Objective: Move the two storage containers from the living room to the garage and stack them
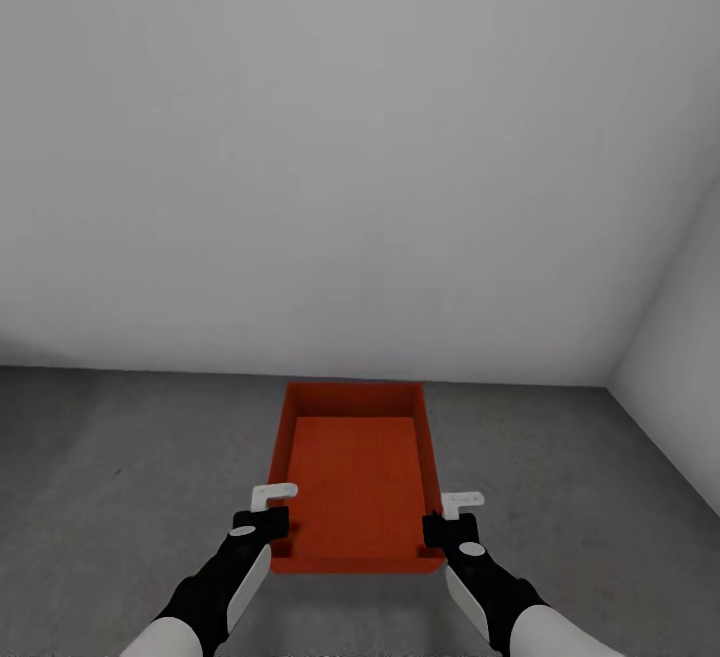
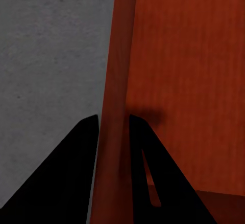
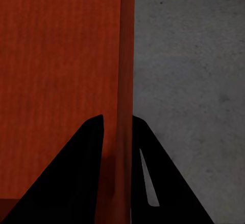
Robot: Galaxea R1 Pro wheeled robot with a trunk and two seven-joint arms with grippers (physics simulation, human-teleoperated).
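Observation:
One red-orange open-top storage container [image 1: 355, 477] is in front of me in the garage, over the dark grey floor [image 1: 120, 457]. My left gripper [image 1: 275, 527] is shut on its left wall near the front corner. My right gripper [image 1: 435, 532] is shut on its right wall, opposite. In the left wrist view the black fingers [image 2: 76, 173] straddle the thin orange wall [image 2: 115, 81], one inside and one outside. The right wrist view shows the same grip [image 3: 118, 116] on the other wall [image 3: 127, 55]. The bin is empty. I cannot tell whether it touches the floor.
A plain pale grey wall [image 1: 350, 137] stands straight ahead, just beyond the bin. A second wall [image 1: 685, 337] meets it at a corner on the right. Bare grey floor [image 3: 189, 70] spreads to both sides of the bin.

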